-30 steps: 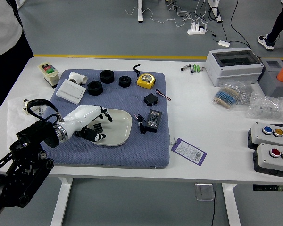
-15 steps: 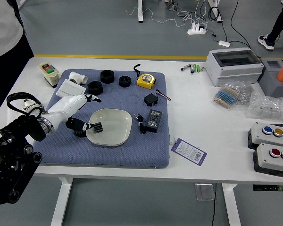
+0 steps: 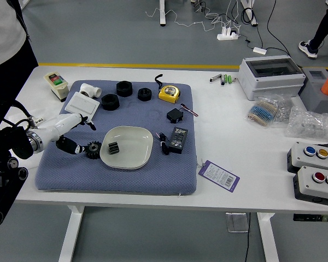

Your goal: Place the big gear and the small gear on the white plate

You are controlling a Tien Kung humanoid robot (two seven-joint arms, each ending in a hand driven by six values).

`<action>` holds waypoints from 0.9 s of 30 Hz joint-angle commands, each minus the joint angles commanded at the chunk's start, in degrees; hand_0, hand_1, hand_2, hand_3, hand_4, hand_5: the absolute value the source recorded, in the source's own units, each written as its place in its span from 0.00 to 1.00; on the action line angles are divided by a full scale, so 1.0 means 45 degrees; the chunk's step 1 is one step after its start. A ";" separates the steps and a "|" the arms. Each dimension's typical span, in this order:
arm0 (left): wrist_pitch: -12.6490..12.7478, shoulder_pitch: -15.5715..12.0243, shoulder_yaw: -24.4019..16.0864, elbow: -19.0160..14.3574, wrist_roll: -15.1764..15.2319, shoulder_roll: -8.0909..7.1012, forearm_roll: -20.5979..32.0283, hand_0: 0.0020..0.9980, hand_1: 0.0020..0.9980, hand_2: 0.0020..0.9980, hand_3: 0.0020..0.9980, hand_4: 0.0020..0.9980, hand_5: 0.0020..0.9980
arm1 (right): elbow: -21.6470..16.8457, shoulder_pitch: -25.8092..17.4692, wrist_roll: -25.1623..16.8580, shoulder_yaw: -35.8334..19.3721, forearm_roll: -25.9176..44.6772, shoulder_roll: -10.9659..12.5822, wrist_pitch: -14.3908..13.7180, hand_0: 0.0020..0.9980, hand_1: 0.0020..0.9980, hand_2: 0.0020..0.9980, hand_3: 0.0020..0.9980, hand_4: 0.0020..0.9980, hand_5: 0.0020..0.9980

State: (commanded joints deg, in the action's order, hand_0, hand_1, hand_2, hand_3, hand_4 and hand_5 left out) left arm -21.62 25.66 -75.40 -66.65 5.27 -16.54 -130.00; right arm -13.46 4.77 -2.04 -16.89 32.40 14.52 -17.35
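The left hand is spread and empty by the big gear on the blue mat — the small gear sits on the white plate.

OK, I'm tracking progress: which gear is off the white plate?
The black gear lying flat on the blue mat, left of the plate; the other gear sits on the plate.
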 joint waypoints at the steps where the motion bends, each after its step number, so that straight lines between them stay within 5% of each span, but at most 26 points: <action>1: -0.0019 0.0025 0.0142 0.0005 0.0004 -0.0030 0.0000 0.77 0.85 0.86 0.80 0.83 0.00 | 0.0001 0.0001 0.0006 0.0016 0.0007 -0.0003 0.0005 0.67 0.69 0.74 0.56 0.79 0.68; 13: 0.0105 0.0008 0.0686 0.0377 -0.0026 0.0021 0.0000 0.83 0.91 0.91 0.84 0.84 0.00 | -0.0007 0.0019 0.0001 -0.0044 -0.0047 -0.0001 0.0045 0.67 0.69 0.74 0.56 0.79 0.68; 27: 0.0423 0.0134 0.1056 0.1393 -0.0199 0.0246 0.0000 0.71 0.71 0.76 0.80 0.82 0.00 | -0.0009 -0.0008 -0.0016 0.0003 -0.0015 -0.0010 0.0022 0.67 0.69 0.74 0.56 0.79 0.67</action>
State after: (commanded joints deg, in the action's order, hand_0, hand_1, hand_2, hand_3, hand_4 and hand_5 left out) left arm -19.72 26.26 -70.64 -60.38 4.37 -15.44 -130.00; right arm -13.50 4.74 -2.12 -16.88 32.33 14.48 -17.25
